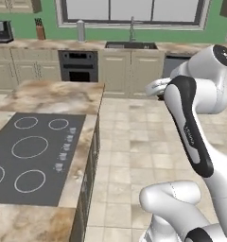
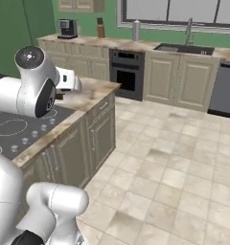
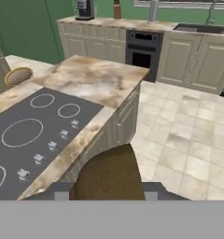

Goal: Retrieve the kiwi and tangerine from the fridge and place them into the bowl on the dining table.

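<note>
Kiwi [image 3: 111, 175] — a brown oval lump at six o'clock in my hand view — sits clamped between my gripper [image 3: 107, 195] jaws above the island [image 3: 97, 79] edge. At nine o'clock, a stool [image 3: 18, 76] beside the cooktop [image 3: 34, 135].

Brown kiwi [image 3: 111, 175] cut off low in the hand view, fingertips showing on either side of it. Cooktop [image 1: 30, 158] clipped at the left edge. Coffee machine [image 1: 1, 31] half cropped.
</note>
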